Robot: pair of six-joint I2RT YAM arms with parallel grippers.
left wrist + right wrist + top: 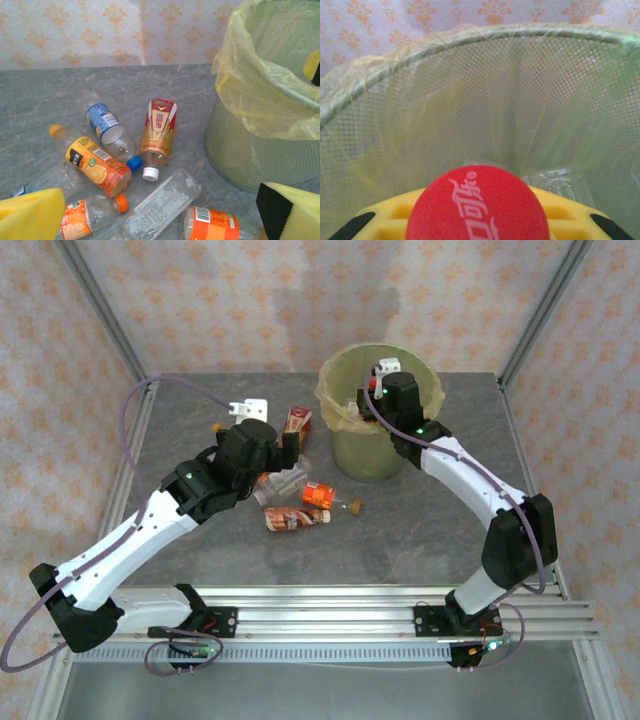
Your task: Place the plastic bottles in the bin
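Note:
Several plastic bottles lie on the grey table left of the bin [385,455]. Among them are a red-and-gold one [158,130], a blue-labelled one [105,122], an orange-labelled one with a yellow cap [95,162], a flattened clear one [162,205] and another orange one [215,225]. My left gripper [160,220] hangs open high above this pile [297,519], its yellow pads [30,215] wide apart. My right gripper [378,400] is over the bin's mouth, shut on a bottle whose red cap [477,205] faces the camera. A clear bottle [560,180] lies inside the bin [470,100].
The bin [255,150] is a mesh bucket lined with a yellowish bag, standing at the back centre-right of the table. Patterned walls and metal frame posts [100,310] enclose the table. A small white part [250,408] sits behind the left gripper.

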